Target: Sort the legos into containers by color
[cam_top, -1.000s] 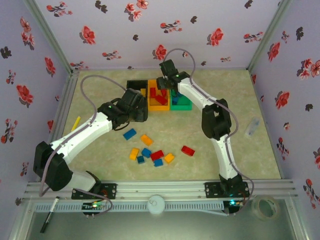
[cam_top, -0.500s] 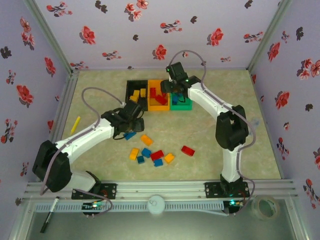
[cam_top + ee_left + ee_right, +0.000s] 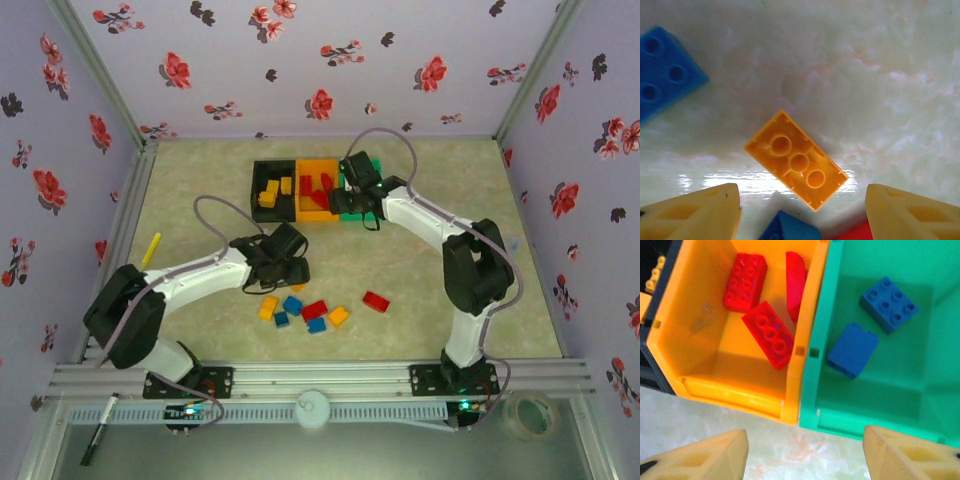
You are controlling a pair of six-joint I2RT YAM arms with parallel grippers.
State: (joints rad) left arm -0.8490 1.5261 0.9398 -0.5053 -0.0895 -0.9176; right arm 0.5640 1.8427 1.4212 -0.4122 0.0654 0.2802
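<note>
left wrist: blue lego [image 3: 665, 70] cut by left edge; second blue lego [image 3: 790, 227] and red lego [image 3: 854, 235] cut by bottom edge
right wrist: black bin [image 3: 647, 360] cut at left edge, green bin [image 3: 860, 425] at right
top: green bin [image 3: 345, 213] mostly hidden under right gripper [image 3: 358, 196]

Orange lego [image 3: 796, 161] underside up, just before spread left gripper [image 3: 802, 202].

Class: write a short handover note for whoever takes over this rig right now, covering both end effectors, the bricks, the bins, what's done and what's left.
Left end effector: open, empty, above an upturned yellow-orange brick on the table.
Right end effector: open, empty, near the orange bin and green bin.
Done: red bricks in orange bin, blue bricks in green bin, yellow bricks in black bin.
Left: loose red, blue and yellow bricks on the table.
</note>
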